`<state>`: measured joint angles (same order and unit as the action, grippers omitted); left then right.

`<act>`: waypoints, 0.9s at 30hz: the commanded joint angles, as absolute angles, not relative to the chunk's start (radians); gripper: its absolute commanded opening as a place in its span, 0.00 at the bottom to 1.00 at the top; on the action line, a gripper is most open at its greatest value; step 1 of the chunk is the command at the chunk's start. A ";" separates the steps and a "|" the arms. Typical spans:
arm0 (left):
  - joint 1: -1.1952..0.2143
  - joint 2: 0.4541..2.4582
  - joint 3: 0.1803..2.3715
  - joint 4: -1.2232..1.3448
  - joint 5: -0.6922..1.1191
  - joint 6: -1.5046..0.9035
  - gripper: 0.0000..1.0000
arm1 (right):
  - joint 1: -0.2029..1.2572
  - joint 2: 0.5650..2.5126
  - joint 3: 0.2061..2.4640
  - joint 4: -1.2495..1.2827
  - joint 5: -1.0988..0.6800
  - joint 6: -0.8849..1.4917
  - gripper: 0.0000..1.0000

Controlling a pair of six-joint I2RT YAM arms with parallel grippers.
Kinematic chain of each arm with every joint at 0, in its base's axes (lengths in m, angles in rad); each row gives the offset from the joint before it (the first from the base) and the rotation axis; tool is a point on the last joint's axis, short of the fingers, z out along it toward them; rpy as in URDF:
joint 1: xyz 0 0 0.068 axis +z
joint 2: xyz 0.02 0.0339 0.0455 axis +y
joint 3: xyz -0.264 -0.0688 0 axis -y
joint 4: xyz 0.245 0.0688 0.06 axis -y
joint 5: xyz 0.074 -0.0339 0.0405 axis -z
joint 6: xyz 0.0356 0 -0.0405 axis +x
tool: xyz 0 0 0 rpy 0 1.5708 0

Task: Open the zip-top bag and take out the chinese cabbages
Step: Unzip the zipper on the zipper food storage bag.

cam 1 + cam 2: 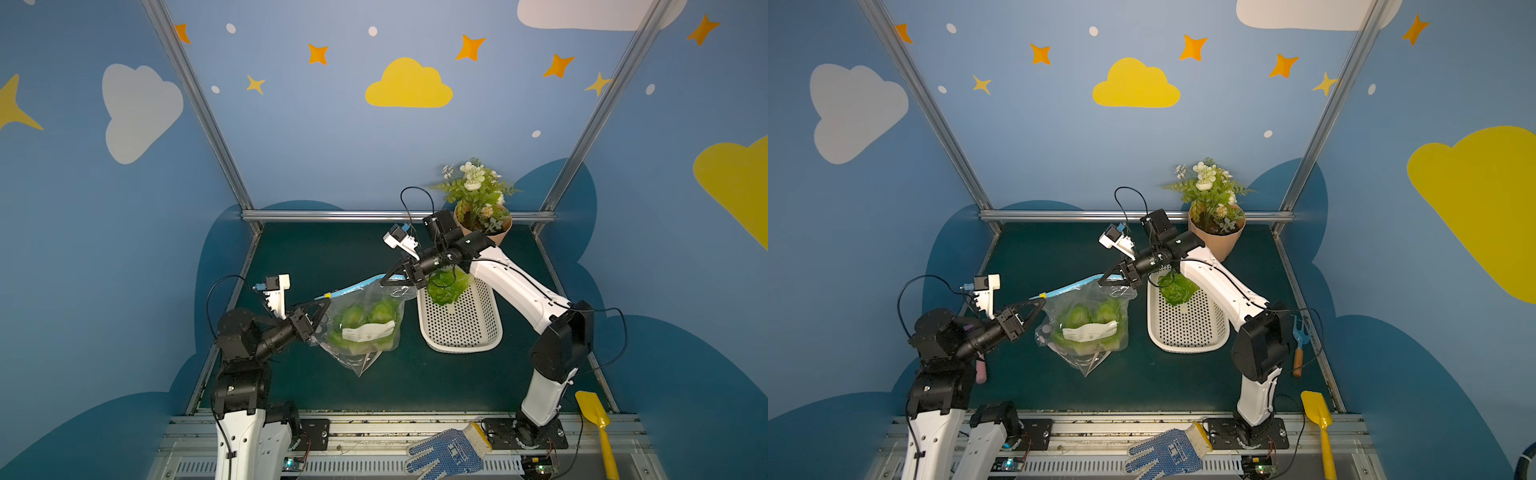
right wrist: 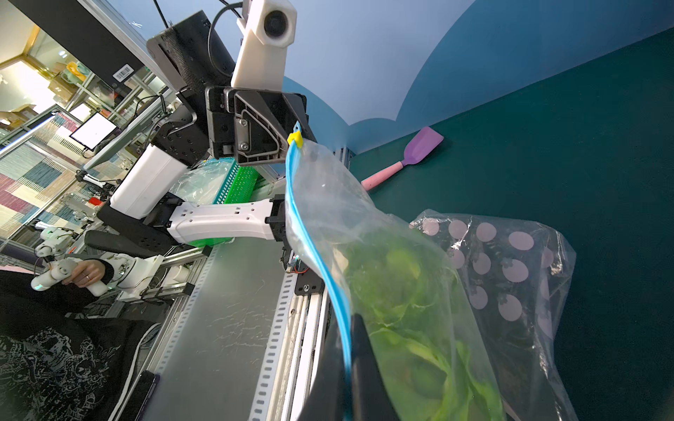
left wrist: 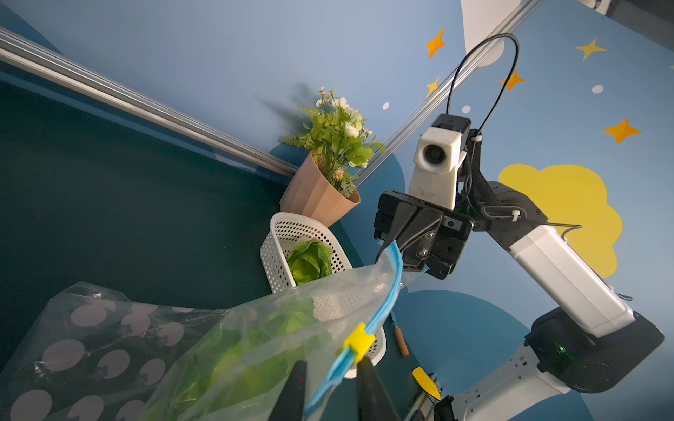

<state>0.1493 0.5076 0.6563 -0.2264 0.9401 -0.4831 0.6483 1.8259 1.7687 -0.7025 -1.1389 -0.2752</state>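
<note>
1. Beside the basket (image 1: 461, 345), on its side toward the left arm, the zip-top bag (image 1: 360, 360) hangs by its blue zip strip (image 1: 358, 286), stretched between both arms over the table (image 1: 316, 257). 2 chinese cabbages (image 1: 355, 316) sit low inside it, and a 3rd cabbage (image 1: 446, 286) lies in the basket.
2. Right gripper (image 1: 392, 277): fingers (image 2: 368, 364) clamped on the strip end nearest the basket.
3. Left gripper (image 1: 320, 309): fingers (image 3: 293, 393) narrow, straddling the strip end far from the basket, just by the yellow slider (image 1: 328, 296). Cannot tell whether they pinch it.
4. Step judged: securing the slider end. How far the seal is parted: cannot tell.
5. To do it well:
   - Close on the stiff strip, not the loose film.
   - Use the right grip as anchor.
   - Pull along the strip's line.
   - Hold the bag low so the heads do not swing into the basket.
</note>
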 commanded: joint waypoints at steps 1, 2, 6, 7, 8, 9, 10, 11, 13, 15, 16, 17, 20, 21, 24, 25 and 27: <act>0.149 0.499 0.680 -0.189 0.913 -0.484 0.25 | 0.644 1.840 1.796 -0.729 -1.159 -0.295 0.00; 0.149 0.497 0.677 -0.182 0.910 -0.488 0.25 | 0.643 1.841 1.796 -0.733 -1.159 -0.296 0.00; 0.150 0.489 0.665 -0.146 0.893 -0.511 0.25 | 0.644 1.844 1.796 -0.742 -1.158 -0.298 0.00; 0.152 0.489 0.665 -0.141 0.891 -0.513 0.25 | 0.644 1.844 1.796 -0.745 -1.160 -0.298 0.00; 0.150 0.489 0.664 -0.135 0.890 -0.520 0.25 | 0.644 1.845 1.795 -0.745 -1.158 -0.298 0.00; 0.152 0.491 0.662 -0.125 0.890 -0.526 0.25 | 0.644 1.846 1.795 -0.747 -1.157 -0.298 0.00; 0.151 0.492 0.660 -0.117 0.890 -0.534 0.25 | 0.644 1.846 1.795 -0.746 -1.158 -0.298 0.00; 0.151 0.491 0.658 -0.110 0.892 -0.539 0.25 | 0.644 1.848 1.795 -0.747 -1.158 -0.298 0.00; 0.152 0.489 0.658 -0.104 0.895 -0.545 0.25 | 0.644 1.849 1.795 -0.747 -1.158 -0.298 0.00; 0.152 0.489 0.659 -0.103 0.895 -0.546 0.24 | 0.644 1.850 1.795 -0.747 -1.158 -0.298 0.00; 0.153 0.488 0.658 -0.101 0.896 -0.548 0.24 | 0.644 1.852 1.794 -0.751 -1.159 -0.298 0.00; 0.154 0.486 0.658 -0.101 0.896 -0.549 0.23 | 0.644 1.851 1.794 -0.752 -1.158 -0.297 0.00; 0.155 0.485 0.659 -0.101 0.894 -0.552 0.22 | 0.644 1.852 1.793 -0.755 -1.158 -0.298 0.00; 0.157 0.483 0.658 -0.101 0.894 -0.551 0.22 | 0.644 1.854 1.793 -0.757 -1.158 -0.298 0.00; 0.160 0.482 0.663 -0.108 0.894 -0.548 0.22 | 0.644 1.856 1.793 -0.759 -1.157 -0.331 0.00; 0.162 0.482 0.664 -0.110 0.894 -0.547 0.22 | 0.644 1.856 1.793 -0.759 -1.157 -0.331 0.00; 0.164 0.480 0.665 -0.112 0.894 -0.545 0.21 | 0.644 1.858 1.793 -0.759 -1.157 -0.332 0.00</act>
<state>0.1570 0.4923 0.6563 -0.1398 0.8928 -0.5510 0.6483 1.8416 1.7687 -0.7311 -1.1458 -0.3092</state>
